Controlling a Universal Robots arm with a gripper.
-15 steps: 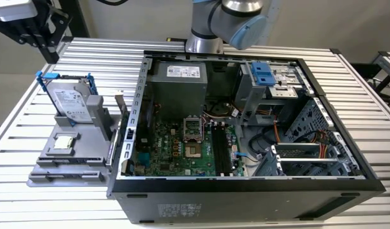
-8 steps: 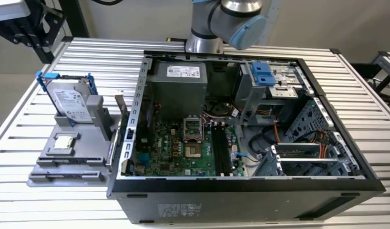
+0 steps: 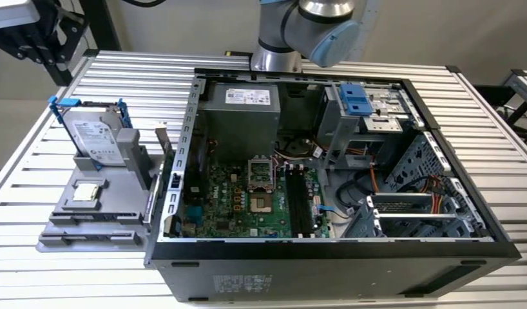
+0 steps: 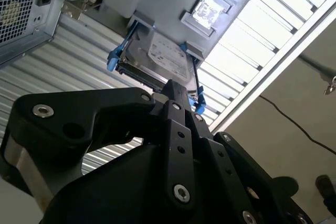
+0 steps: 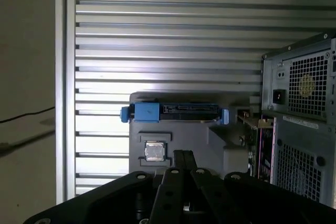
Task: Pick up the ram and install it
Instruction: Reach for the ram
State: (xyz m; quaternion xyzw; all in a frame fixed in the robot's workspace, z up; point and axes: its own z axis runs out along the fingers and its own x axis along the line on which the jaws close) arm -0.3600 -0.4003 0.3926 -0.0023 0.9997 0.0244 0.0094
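One open black-and-grey tower computer case (image 3: 332, 264) is laid on its side on one slatted aluminium table (image 3: 75, 277), nearest in the exterior view. Inside it one green motherboard (image 3: 238, 206) is seen, carrying a bank of long black memory slots (image 3: 296, 199) whose number cannot be counted. Farther back, one grey boxy power supply (image 3: 238, 119) is seen.

Just beside the case, on the exterior view's left, one grey plastic holder tray (image 3: 91, 235) is set. These parts are seen on it:
- one small square silver processor chip (image 3: 86, 192), laid flat
- one silver hard drive in a blue-handled frame (image 3: 100, 135), stood upright behind the chip
- one expansion card with a metal bracket, stood on edge next to the case wall
- the ram, in the long low holders at the tray's front

The ram is thus kept in the tray, apart from the slots, and its chips cannot be made out. At the table's far edge one grey-and-blue robot arm (image 3: 319, 22) is seen.

In both wrist views one black claw (image 5: 182, 156) (image 4: 177, 88) is shown high over the tray, its fingers drawn fully together — nothing is held between them and nothing is touched.
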